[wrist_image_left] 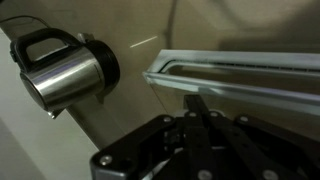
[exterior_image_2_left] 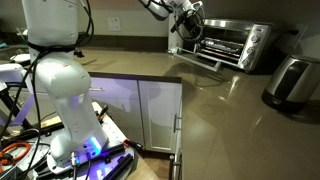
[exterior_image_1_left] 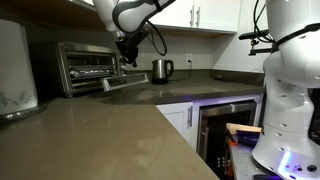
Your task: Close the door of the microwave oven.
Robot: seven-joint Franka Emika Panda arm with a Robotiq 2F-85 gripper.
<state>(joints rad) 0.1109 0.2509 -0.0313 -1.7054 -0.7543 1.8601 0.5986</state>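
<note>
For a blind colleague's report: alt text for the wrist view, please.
The open oven door stretches edge-on across the right of the picture, just above the dark gripper. A steel kettle stands on the beige counter at left.

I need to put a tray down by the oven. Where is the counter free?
Free: the broad countertop in front of the microwave oven, from the open door out to the near edge. Crowded: the back strip, where the gripper hangs over the door with the kettle close beside it.

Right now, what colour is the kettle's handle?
Black; the handle tops a shiny steel kettle, clearest in the wrist view.
</note>
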